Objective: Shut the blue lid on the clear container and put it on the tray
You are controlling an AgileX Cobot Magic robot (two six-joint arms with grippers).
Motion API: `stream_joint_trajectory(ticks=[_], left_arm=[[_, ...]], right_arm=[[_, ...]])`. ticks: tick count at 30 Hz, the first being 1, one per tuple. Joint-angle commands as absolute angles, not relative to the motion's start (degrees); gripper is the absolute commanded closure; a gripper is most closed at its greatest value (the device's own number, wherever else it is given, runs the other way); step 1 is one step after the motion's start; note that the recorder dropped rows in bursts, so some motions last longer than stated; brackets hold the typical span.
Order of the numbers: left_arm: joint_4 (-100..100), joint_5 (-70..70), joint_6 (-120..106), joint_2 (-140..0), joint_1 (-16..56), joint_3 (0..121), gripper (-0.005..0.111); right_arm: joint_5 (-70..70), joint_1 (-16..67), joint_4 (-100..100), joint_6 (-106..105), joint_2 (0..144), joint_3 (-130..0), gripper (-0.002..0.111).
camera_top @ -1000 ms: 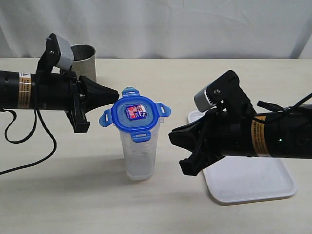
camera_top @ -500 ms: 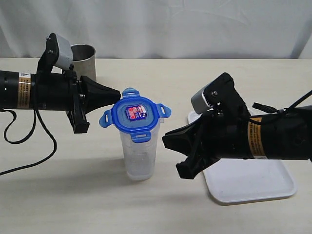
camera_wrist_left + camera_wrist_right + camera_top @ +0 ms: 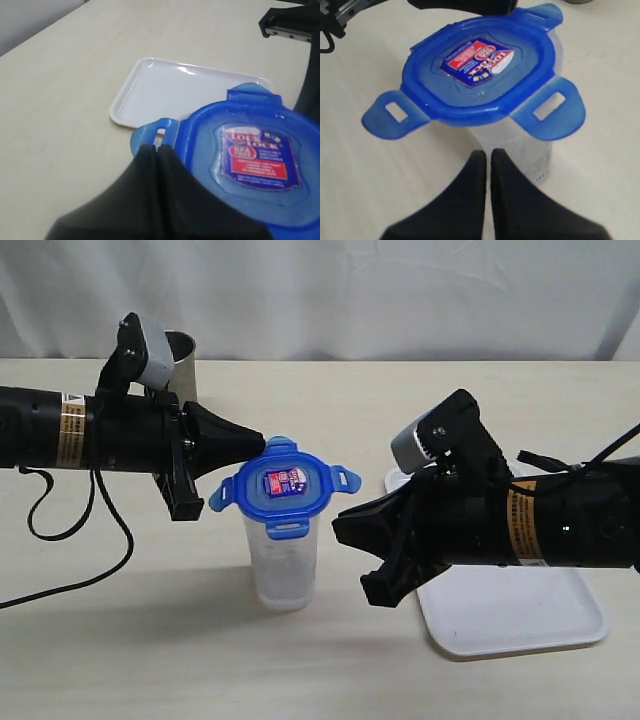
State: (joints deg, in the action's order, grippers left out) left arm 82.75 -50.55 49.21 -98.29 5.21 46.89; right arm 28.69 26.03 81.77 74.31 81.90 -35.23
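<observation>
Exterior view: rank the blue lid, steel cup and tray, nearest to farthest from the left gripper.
1. Blue lid, right at the left gripper tip, mid-table.
2. Steel cup, back left.
3. Tray, far right.

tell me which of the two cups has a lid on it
The clear container in the middle, topped by the blue lid. The shiny steel cup farther back on the left has no lid.

A robot lab bench: pale wood-look tabletop (image 3: 130, 660), white cloth backdrop (image 3: 400, 290) hung along its far edge, cabled black left arm (image 3: 80, 430) and right arm (image 3: 570, 525) reaching over it.
</observation>
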Motion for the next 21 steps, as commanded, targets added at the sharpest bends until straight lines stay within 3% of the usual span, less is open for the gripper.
stream_joint_trajectory(ticks=[1,21], left_arm=[[82.7,-48.2,49.4,-98.4,4.3,46.8,0.107],[82.0,-55.9,48.3,-97.9,3.9,46.8,0.107]], right_arm=[[28.7,26.1,81.4,73.4,82.0,-35.3,0.104],[25.5,26.1,81.4,73.0,81.9,-35.3,0.104]])
